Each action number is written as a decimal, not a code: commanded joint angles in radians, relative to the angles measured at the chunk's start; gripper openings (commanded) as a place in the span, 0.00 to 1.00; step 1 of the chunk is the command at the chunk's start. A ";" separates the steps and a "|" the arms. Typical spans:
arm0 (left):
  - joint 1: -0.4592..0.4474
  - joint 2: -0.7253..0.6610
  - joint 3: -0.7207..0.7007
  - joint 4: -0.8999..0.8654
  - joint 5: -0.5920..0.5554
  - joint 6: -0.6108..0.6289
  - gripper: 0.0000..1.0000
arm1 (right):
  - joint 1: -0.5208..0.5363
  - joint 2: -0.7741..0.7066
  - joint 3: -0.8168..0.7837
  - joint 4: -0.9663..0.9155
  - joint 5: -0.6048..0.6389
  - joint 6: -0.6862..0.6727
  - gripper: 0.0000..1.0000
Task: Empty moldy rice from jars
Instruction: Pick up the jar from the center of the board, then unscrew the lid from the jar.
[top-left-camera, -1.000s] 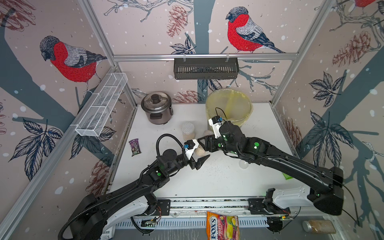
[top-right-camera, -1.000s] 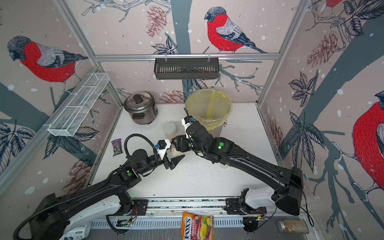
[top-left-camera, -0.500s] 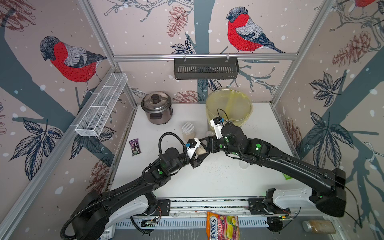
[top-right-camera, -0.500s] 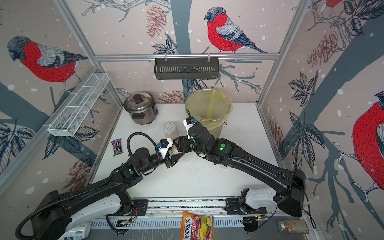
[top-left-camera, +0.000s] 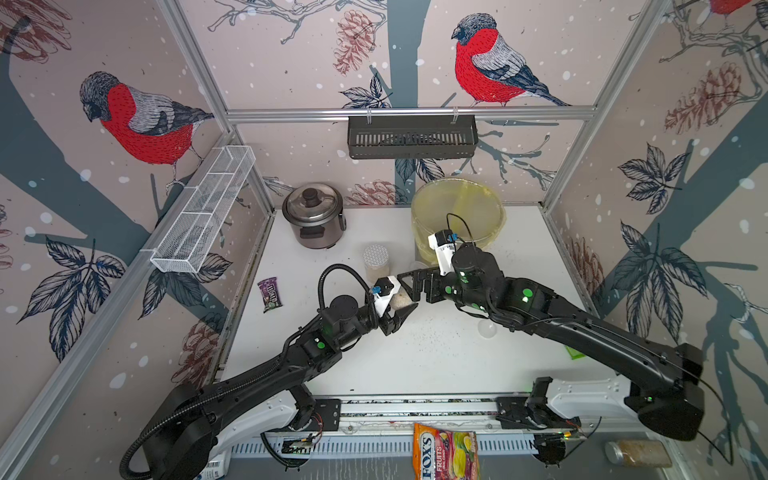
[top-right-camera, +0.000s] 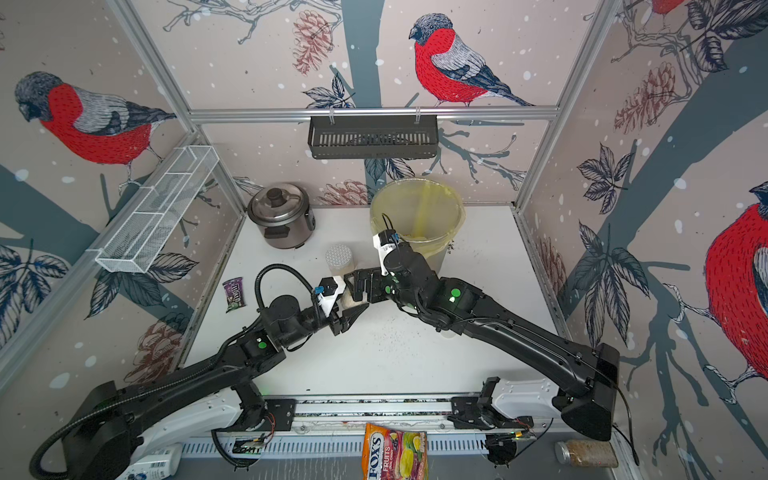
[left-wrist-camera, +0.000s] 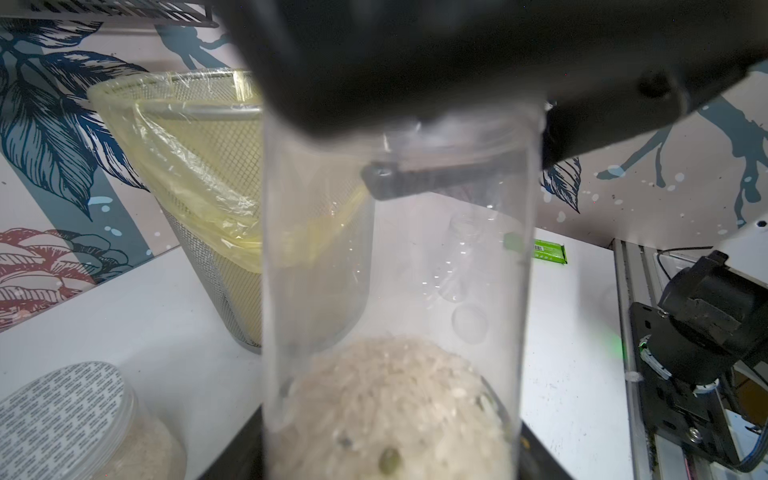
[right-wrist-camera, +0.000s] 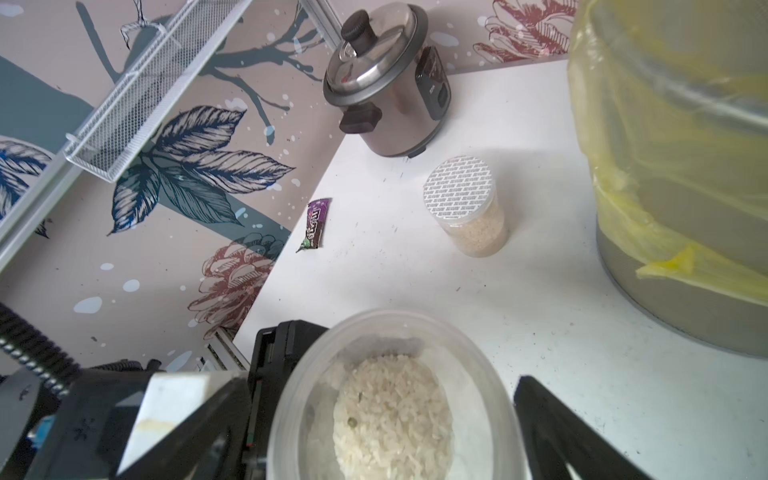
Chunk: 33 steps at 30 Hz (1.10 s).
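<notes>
A narrow clear jar (top-left-camera: 400, 298) (top-right-camera: 351, 300) hangs well above the table's middle, with my left gripper (top-left-camera: 405, 309) (left-wrist-camera: 386, 453) shut on its lower part. Pale moldy rice (left-wrist-camera: 395, 407) (right-wrist-camera: 392, 419) with a green speck fills its bottom. My right gripper (top-left-camera: 410, 286) (right-wrist-camera: 378, 386) stands open around the jar's top end. Its fingers (right-wrist-camera: 552, 436) are clear of the wall. A wider jar with a silver dotted lid (top-left-camera: 376, 259) (top-right-camera: 338, 258) (right-wrist-camera: 459, 193) stands upright behind, part full of rice. The left wrist view shows an empty clear jar (left-wrist-camera: 461, 257) through the held one.
The bin lined with a yellow bag (top-left-camera: 457, 199) (right-wrist-camera: 665, 124) stands at the back, a rice cooker (top-left-camera: 313, 216) to its left. A purple candy packet (top-left-camera: 270, 294) lies left, a green packet (top-left-camera: 575, 353) right. A clear round piece (top-left-camera: 486, 328) lies under my right arm.
My left gripper moved in and shut on the jar that my right gripper was holding. The right jaws have since opened wide around its top.
</notes>
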 joint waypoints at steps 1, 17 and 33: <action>-0.004 -0.025 0.009 0.030 -0.014 0.032 0.42 | -0.011 -0.013 0.007 0.004 0.035 0.023 1.00; -0.093 0.005 0.004 0.198 -0.334 0.313 0.40 | -0.257 -0.064 0.249 -0.361 -0.284 0.003 1.00; -0.164 0.174 0.073 0.261 -0.374 0.424 0.39 | -0.281 0.114 0.361 -0.584 -0.403 0.024 0.93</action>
